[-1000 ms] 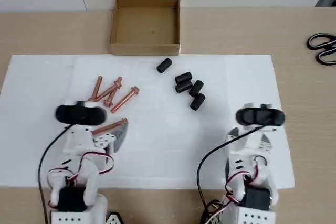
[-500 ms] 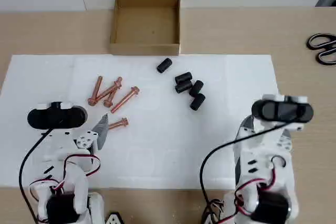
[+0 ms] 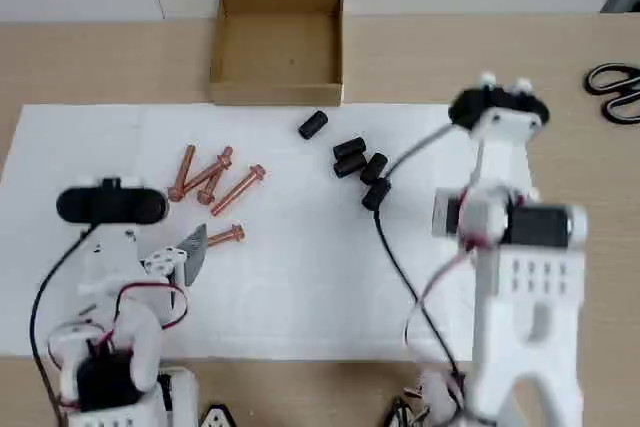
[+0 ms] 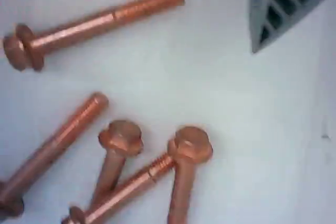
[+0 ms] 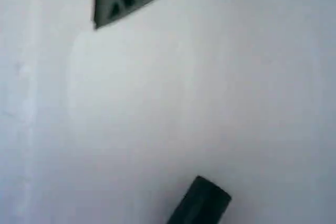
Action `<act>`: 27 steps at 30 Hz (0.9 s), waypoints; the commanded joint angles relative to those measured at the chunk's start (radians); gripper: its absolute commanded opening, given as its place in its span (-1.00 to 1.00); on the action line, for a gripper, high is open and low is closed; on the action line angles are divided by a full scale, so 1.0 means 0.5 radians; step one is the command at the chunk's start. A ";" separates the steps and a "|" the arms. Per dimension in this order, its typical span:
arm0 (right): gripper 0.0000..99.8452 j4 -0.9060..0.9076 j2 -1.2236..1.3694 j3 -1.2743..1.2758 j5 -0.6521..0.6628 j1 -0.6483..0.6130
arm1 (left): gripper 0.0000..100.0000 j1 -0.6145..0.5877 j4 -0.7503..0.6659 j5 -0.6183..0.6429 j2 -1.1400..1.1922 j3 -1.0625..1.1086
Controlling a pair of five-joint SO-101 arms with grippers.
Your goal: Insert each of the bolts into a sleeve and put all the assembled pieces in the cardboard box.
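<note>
Left gripper [image 3: 192, 249] is hanging open and empty just beside the lone bolt [image 3: 226, 236] on the paper [image 3: 300, 287], and should, I judge, be closing across its shank near the head, leaving the tip free.

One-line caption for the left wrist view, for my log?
Five copper flanged bolts lie loose on the white sheet, none yet sleeved.

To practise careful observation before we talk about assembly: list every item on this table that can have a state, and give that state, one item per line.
Cardboard box: open at the top, empty.
Bolts: five, lying loose on the white sheet, none assembled.
Sleeves: five, lying loose on the sheet, none with a bolt in it.
Scissors: lying flat on the bare table, off the sheet.
</note>
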 commanded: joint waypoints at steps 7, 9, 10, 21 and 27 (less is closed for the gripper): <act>-0.51 -0.176 0.499 -0.457 -0.015 -0.075 | -0.39 -0.003 0.528 -0.015 1.442 -1.370; -0.51 -0.275 0.560 -0.488 -0.015 -0.158 | -0.39 -0.003 0.660 -0.012 1.629 -1.579; -0.51 -0.321 0.594 -0.488 -0.018 -0.216 | -0.39 -0.003 0.700 -0.009 1.703 -1.656; -0.51 -0.781 1.158 -0.482 -0.718 -0.520 | -0.39 -0.003 0.721 -0.015 1.955 -1.751; -0.51 -0.882 1.386 -0.491 -0.856 -0.520 | -0.39 -0.003 0.718 -0.015 1.967 -1.751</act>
